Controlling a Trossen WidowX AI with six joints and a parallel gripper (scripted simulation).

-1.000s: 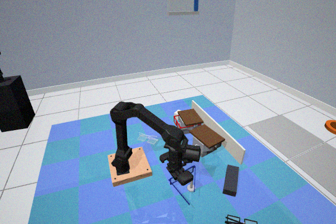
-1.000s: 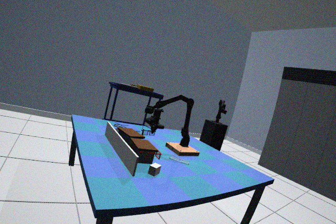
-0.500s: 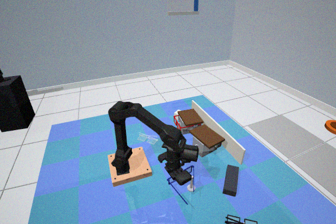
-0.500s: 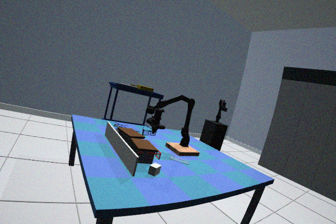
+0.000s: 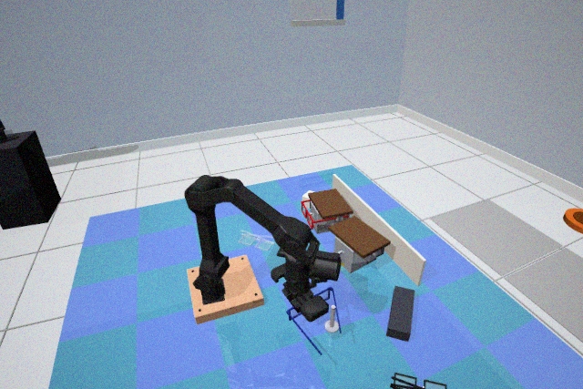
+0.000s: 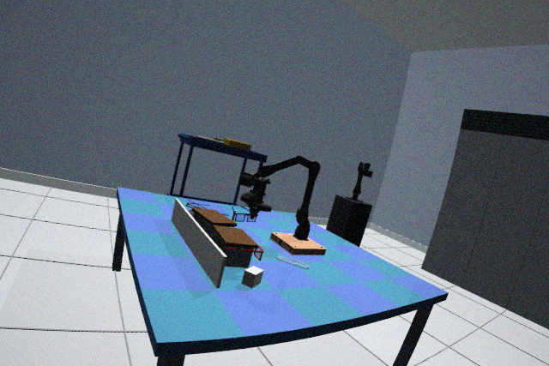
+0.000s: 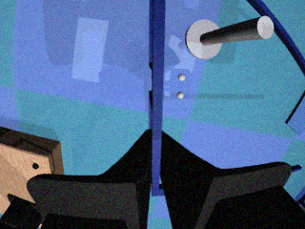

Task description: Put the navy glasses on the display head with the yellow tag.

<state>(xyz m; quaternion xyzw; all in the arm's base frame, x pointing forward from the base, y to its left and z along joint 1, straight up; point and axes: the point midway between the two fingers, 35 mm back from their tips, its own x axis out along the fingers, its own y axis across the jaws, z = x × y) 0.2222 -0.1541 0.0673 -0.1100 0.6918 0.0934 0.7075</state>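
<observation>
My gripper (image 5: 311,310) (image 6: 253,214) (image 7: 152,135) points down, shut on the navy glasses (image 5: 304,334) (image 7: 156,72). It holds their front frame above the table with the temples spread open, beside and partly over a white post stand (image 5: 332,326) (image 7: 203,39). The display head with the yellow tag (image 5: 342,264) (image 6: 214,216) is the nearer grey head (image 5: 346,257) in the top view, under a brown board (image 5: 360,235); its face is mostly hidden. The other head (image 6: 238,257) (image 5: 329,203) has red glasses (image 5: 310,220) (image 6: 259,252) at its face, under another brown board (image 6: 237,237).
A long pale wall (image 5: 409,260) (image 6: 199,242) stands behind both heads. Clear glasses (image 5: 256,240) (image 6: 292,259) lie near the arm's wooden base (image 5: 240,281) (image 6: 297,243). A dark block (image 5: 401,312), black glasses (image 5: 404,380) and a white cube (image 6: 252,277) are also present.
</observation>
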